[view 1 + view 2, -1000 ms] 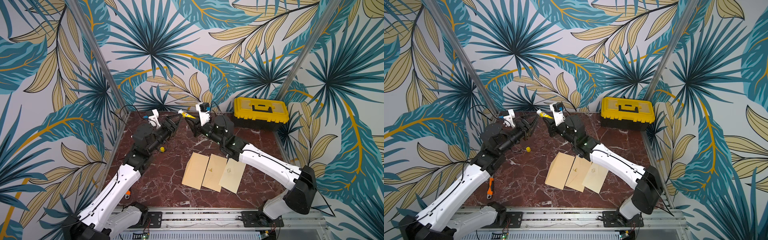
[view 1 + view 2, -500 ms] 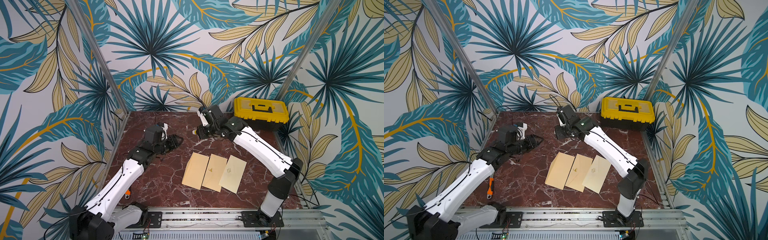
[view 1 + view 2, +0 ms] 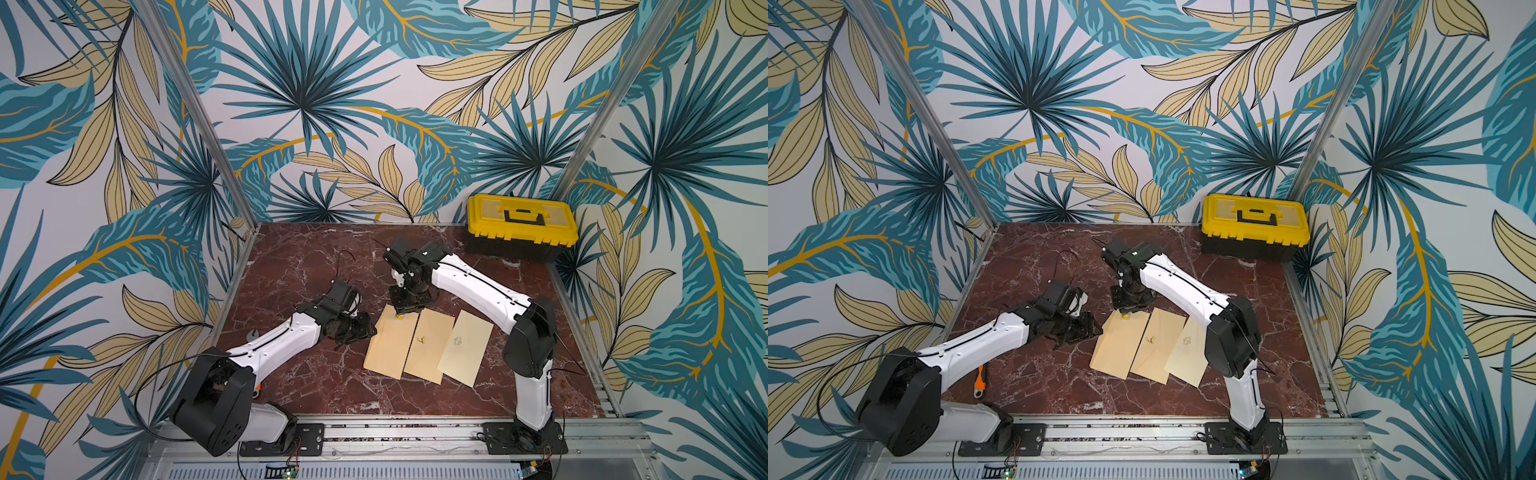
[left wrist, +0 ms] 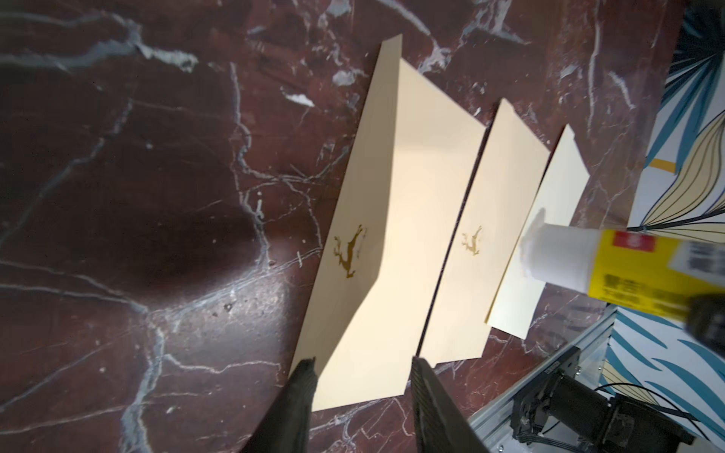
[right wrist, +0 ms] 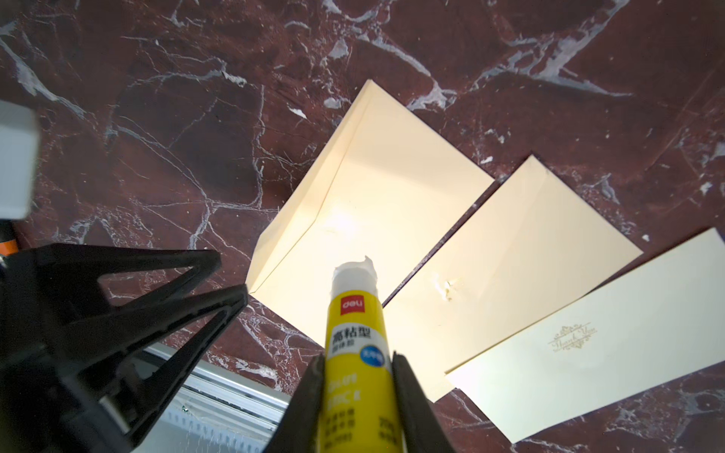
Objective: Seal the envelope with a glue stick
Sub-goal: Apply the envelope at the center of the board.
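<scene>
My bench (image 3: 307,266) is dark red marble, walled in by leaf-print panels (image 3: 316,83), with a yellow toolbox (image 3: 521,218) in the far right corner. The right gripper (image 5: 359,359) pinches the uncapped glue stick (image 5: 355,313) over the far end of the leftmost envelope (image 3: 388,345). The left gripper (image 4: 363,362) stands spread just left of that envelope.
</scene>
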`<state>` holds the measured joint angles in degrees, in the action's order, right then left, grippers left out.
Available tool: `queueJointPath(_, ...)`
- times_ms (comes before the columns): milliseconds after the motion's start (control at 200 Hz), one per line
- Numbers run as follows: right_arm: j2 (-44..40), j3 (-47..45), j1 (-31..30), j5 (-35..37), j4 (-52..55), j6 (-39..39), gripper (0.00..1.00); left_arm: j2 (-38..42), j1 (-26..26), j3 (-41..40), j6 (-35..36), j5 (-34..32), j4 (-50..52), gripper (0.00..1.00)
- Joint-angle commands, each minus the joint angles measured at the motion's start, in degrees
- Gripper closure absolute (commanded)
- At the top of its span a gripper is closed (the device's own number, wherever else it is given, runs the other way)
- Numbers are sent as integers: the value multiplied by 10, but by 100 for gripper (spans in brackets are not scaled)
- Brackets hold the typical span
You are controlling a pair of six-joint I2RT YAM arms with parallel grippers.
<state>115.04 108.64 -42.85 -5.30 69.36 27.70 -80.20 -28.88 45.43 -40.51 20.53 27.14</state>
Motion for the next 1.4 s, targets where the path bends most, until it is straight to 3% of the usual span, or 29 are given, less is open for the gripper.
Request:
queueJointPath(0,25,-6,-11,-17,16,21,100,-18,-8,-19,17,7,-37,59)
queueJointPath(205,64,19,-29,31,28,39,100,-39,-14,-44,22,-6,-56,64)
queueJointPath(551,111,33,-59,47,0,49,100,-46,-14,-54,28,-6,-68,83)
queueJointPath(1207,175,82,-59,120,-8,39,100,-36,-15,-59,39,0,-68,95)
queueJointPath(1392,168,71,-60,76,-4,21,100,-36,-15,-58,43,-1,-65,99)
